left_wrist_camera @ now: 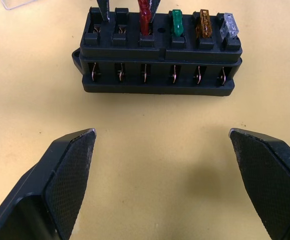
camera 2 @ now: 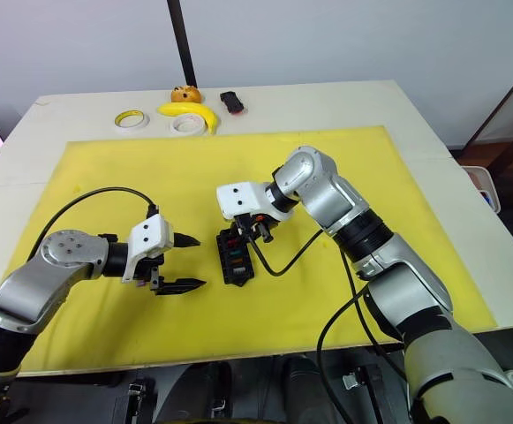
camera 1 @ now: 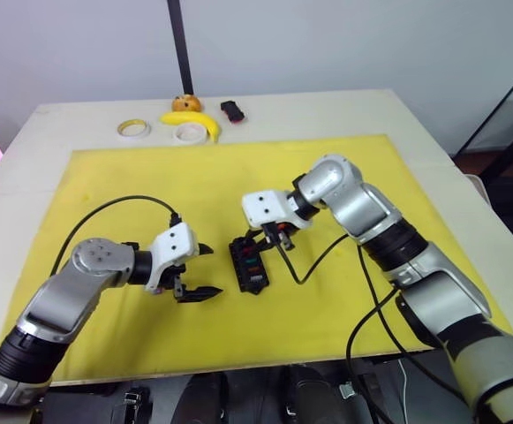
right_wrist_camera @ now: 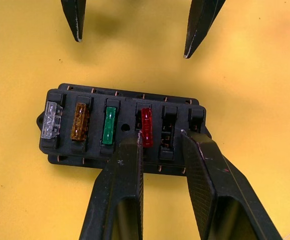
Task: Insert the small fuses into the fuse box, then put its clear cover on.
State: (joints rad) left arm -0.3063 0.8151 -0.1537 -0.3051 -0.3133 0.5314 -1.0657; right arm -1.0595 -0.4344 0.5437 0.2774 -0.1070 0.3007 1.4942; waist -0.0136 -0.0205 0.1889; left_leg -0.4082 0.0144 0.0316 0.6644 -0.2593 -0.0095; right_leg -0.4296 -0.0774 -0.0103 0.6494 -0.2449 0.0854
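Right wrist view, frame centre: the right gripper (right_wrist_camera: 160, 137) hangs slightly parted over the red fuse (right_wrist_camera: 146, 126), seating it in the fuse box (right_wrist_camera: 65, 150); the left gripper (camera 1: 200, 272) waits spread wide nearby.

Matt black moulded plastic on the fuse box (right_wrist_camera: 120, 127), with small coppery metal contacts glinting in its slots. Translucent glossy plastic on the small fuses (right_wrist_camera: 109, 125) seated in the fuse box. Finely cross-hatched, matt black pads (left_wrist_camera: 70, 175) facing the fuse box. Smooth, dull yellow mat (camera 1: 327, 168) beneath the fuse box.
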